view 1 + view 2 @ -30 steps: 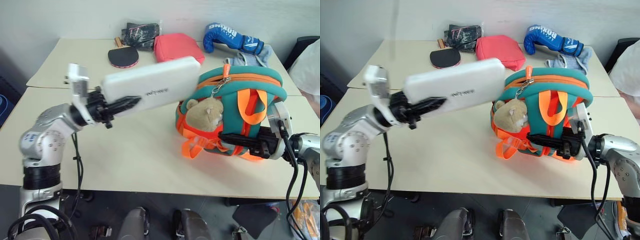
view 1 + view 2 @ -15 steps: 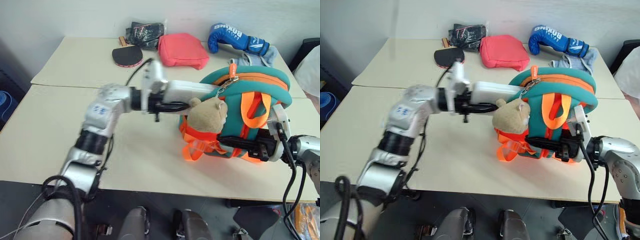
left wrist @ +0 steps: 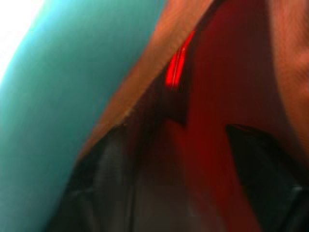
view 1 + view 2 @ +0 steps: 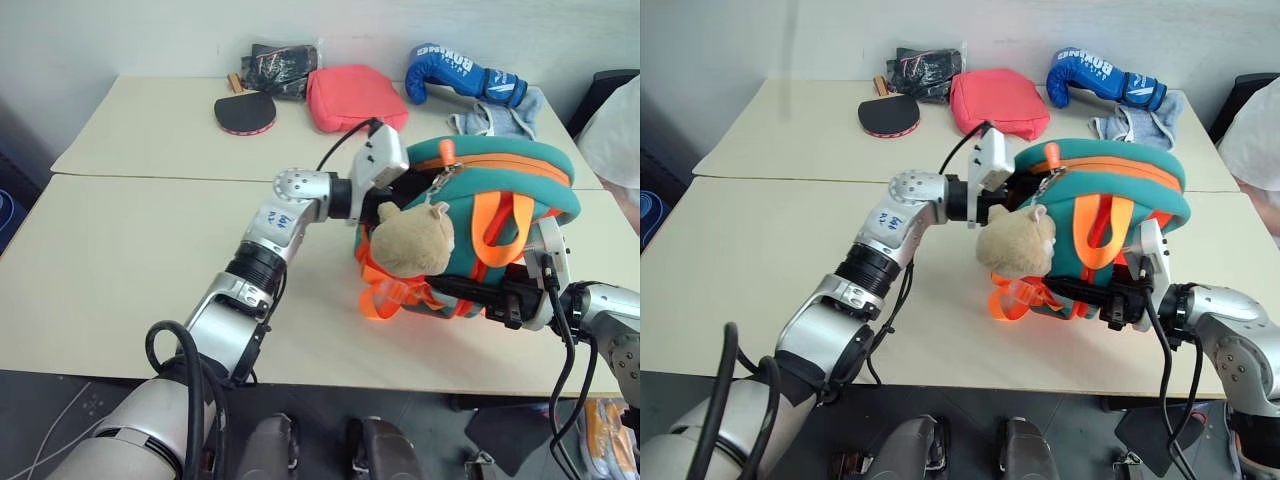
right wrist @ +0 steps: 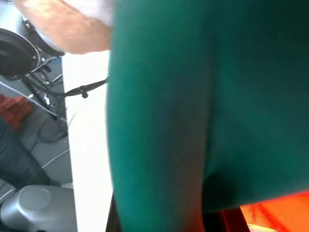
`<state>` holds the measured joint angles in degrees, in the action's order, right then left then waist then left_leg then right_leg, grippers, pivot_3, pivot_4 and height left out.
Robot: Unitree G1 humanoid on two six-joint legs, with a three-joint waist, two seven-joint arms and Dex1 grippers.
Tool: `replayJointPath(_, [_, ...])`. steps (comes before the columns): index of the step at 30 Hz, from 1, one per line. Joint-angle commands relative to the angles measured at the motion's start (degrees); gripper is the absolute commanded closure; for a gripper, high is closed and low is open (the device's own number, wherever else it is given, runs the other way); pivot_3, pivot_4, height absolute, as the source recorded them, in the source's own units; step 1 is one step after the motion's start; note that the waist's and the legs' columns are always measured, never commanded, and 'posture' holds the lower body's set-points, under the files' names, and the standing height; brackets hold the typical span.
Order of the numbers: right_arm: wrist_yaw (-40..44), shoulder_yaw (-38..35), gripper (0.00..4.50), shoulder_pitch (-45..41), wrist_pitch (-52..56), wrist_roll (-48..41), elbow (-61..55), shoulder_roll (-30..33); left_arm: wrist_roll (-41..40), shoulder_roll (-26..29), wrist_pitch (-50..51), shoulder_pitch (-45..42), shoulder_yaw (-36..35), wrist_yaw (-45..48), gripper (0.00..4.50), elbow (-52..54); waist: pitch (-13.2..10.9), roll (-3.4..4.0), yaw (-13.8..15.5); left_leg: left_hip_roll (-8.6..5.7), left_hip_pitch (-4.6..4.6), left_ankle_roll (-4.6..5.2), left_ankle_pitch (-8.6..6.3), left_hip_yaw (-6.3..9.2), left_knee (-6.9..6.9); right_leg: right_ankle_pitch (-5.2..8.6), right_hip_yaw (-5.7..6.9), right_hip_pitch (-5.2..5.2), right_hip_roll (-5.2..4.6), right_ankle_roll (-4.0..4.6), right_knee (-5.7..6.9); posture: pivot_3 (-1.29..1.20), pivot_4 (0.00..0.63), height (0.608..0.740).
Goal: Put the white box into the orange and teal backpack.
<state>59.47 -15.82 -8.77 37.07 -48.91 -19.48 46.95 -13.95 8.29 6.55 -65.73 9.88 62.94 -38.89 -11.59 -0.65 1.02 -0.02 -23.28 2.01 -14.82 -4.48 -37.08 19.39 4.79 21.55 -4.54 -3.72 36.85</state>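
Note:
The orange and teal backpack (image 4: 500, 180) stands on the table at the right, with its zipped mouth gaping toward my left arm and a tan plush charm (image 4: 412, 238) hanging on its front. The white box is hidden. My left wrist sits at that mouth and the gripper reaches inside. In the left wrist view my left gripper (image 3: 193, 159) is open: its dark fingers (image 3: 106, 188) stand apart with only red lining between them. My right gripper (image 4: 490, 293) is shut on the backpack's lower front edge, by the orange straps.
At the back of the table lie a red padded pouch (image 4: 355, 95), a blue boxing glove (image 4: 460, 72), a table tennis paddle (image 4: 247, 112), a black bag (image 4: 280, 65) and a grey cloth (image 4: 495, 118). A person in white (image 4: 615, 140) is at the right edge.
My left arm swung right and pushed the white box into the backpack's mouth, where it went out of sight. The gripper followed it in. The right arm has stayed put.

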Motion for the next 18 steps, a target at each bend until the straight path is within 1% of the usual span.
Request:
replayJointPath(1, [-0.9,-1.7,4.5,0.9,-1.7,0.4,-1.3,-0.7,-5.8,9.0,1.2,1.1,-6.8,9.7,0.37,3.2,0.0,0.0,-0.6,0.02,0.01,-0.04,0.02,0.0,0.01,0.0,0.0,0.01,0.02,0.01,0.0,0.0,0.15,0.74])
replayJointPath(3, [-1.5,-1.3,4.5,0.6,-2.0,0.6,-1.3,-1.2,-8.8,12.3,2.5,1.5,-9.4,13.3,0.37,4.8,0.0,0.01,-1.0,0.06,0.01,-0.09,0.05,0.0,0.01,0.02,0.02,0.02,0.04,0.04,0.05,0.0,0.15,0.74])
replayJointPath(6, [-2.2,-1.3,4.5,0.2,-1.5,-0.8,-1.6,-2.5,-10.4,18.1,4.1,5.8,-9.2,20.3,0.37,12.9,0.0,0.01,-0.8,0.04,0.0,-0.06,0.03,0.02,-0.02,0.02,0.03,-0.01,0.01,0.04,0.04,0.0,0.15,0.74])
replayJointPath(9, [-3.0,-1.7,4.5,-1.1,0.0,-3.2,-1.6,-3.5,-12.2,20.1,5.7,10.8,-9.5,20.5,0.37,22.2,0.0,0.01,-0.5,-0.06,-0.01,0.03,-0.01,0.06,-0.08,0.02,0.02,-0.07,-0.1,0.04,0.02,0.0,0.15,0.74])
replayJointPath(11, [-2.7,-0.7,4.5,-1.8,-0.4,-2.3,-1.0,-3.5,-13.7,19.5,7.1,14.4,-9.3,18.5,0.37,29.2,0.0,0.01,-0.3,-0.09,-0.01,0.09,-0.03,0.06,-0.13,0.02,0.0,-0.09,-0.15,0.04,0.02,0.0,0.15,0.74])
replayJointPath(14, [-2.3,0.4,4.5,-2.8,-0.9,-1.0,0.1,-3.7,-12.6,16.2,4.1,18.9,-8.1,14.1,0.37,36.9,0.0,0.01,0.1,-0.09,-0.02,0.12,-0.03,0.07,-0.15,0.02,-0.01,-0.09,-0.16,0.04,0.03,0.0,0.15,0.74])
replayJointPath(16, [-1.8,0.9,4.5,-3.5,-0.7,-1.0,0.6,-3.8,-10.5,13.4,2.3,20.5,-6.5,10.1,0.37,39.4,0.0,0.01,0.3,-0.09,-0.01,0.12,-0.03,0.07,-0.14,0.02,-0.01,-0.1,-0.15,0.04,0.04,0.0,0.15,0.74])
replayJointPath(18, [-1.3,1.1,4.5,-4.0,-0.3,-1.5,0.7,-3.8,-7.5,11.6,-2.1,21.2,-4.6,8.5,0.37,39.9,0.0,0.01,0.3,-0.1,-0.01,0.12,-0.03,0.07,-0.14,0.02,-0.01,-0.11,-0.15,0.04,0.04,0.0,0.15,0.74])
